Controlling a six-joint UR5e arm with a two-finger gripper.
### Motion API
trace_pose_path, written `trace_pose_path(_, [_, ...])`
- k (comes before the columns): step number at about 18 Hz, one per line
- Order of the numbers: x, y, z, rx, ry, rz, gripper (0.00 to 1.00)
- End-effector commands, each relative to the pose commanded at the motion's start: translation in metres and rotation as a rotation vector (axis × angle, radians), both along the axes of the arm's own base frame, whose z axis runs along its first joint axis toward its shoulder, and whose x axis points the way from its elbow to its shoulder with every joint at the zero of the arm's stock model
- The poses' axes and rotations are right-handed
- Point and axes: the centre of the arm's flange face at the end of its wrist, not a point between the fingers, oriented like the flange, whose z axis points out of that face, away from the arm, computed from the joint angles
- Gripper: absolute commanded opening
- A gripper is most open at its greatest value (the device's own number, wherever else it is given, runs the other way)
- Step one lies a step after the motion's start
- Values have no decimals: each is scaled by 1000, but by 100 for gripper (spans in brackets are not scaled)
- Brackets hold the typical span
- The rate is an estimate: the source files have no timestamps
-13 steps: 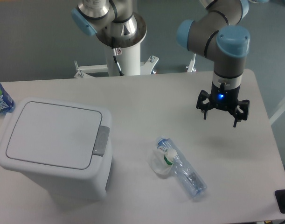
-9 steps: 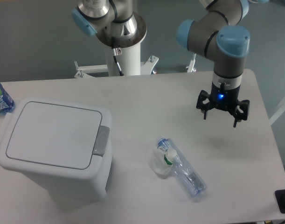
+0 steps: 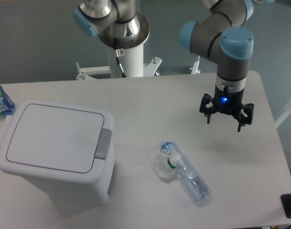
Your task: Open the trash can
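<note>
The trash can (image 3: pixel 55 152) is a large light-grey bin at the left of the table. Its flat lid (image 3: pixel 52 137) is shut, and a darker grey push-button latch (image 3: pixel 105 143) sits on its right edge. My gripper (image 3: pixel 224 120) hangs open and empty above the right part of the table, far to the right of the can. Its fingers point down.
A clear plastic bottle (image 3: pixel 185 171) lies on its side by a crumpled clear cup (image 3: pixel 163 167) in the middle front. A blue-labelled bottle (image 3: pixel 0 101) stands at the far left edge. A dark object (image 3: pixel 290 205) lies at the front right corner.
The gripper has shifted very slightly to the left. Nothing else has moved.
</note>
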Motion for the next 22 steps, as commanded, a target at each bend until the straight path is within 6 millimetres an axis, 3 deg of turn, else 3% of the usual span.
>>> trace_pose_path(4, [1, 21, 30, 166, -79, 186, 100])
trace_pose_path(7, [3, 40, 55, 250, -95, 203, 100])
trace_pose_path(9, [13, 52, 68, 332, -144, 197, 100])
trace_pose_path(11, [21, 62, 95, 413, -187, 245, 100])
trace_pose_path(16, [52, 113, 152, 529, -254, 281, 100])
trace_pose_path(19, [75, 134, 155, 532, -284, 266, 100])
trace_pose_path(22, [113, 155, 154, 517, -316, 228, 100])
